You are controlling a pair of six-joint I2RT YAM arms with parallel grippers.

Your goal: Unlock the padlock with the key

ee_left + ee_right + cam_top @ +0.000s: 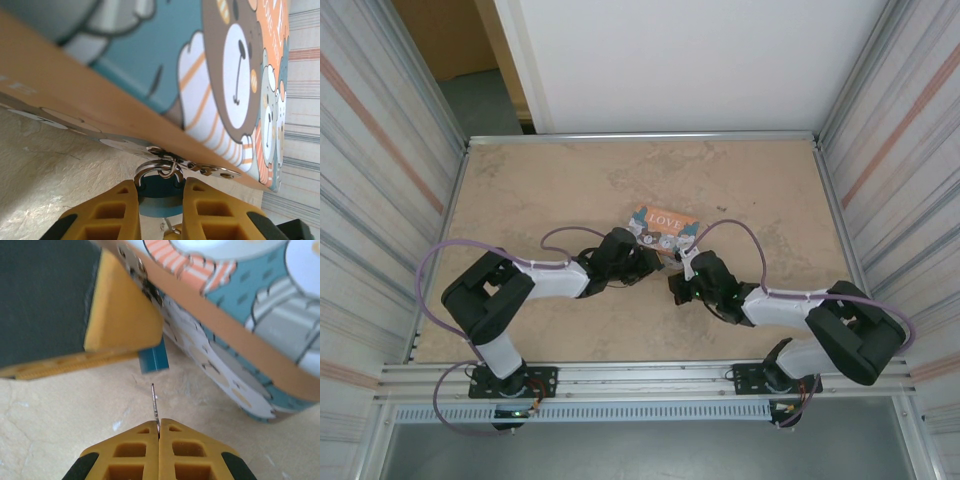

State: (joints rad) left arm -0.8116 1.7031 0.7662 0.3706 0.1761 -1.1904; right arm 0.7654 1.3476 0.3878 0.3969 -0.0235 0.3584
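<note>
Where left jaws clamp the padlock (160, 196), the key (155, 403) — right-pinched — points.

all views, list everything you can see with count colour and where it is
box: one, teal and orange with cartoon animals, mid-table
hasp: one, silvery, on the box's front
padlock: one, blue body with a silvery shackle, hanging from the hasp
key: one, thin and silvery, tip pointing at the padlock and short of it
table: one, beige, under everything
left arm: one, black and white, near-left
right arm: one, black and white, near-right
left gripper: one, yellow fingers, shut on padlock
right gripper: one, yellow fingers, shut on key
</note>
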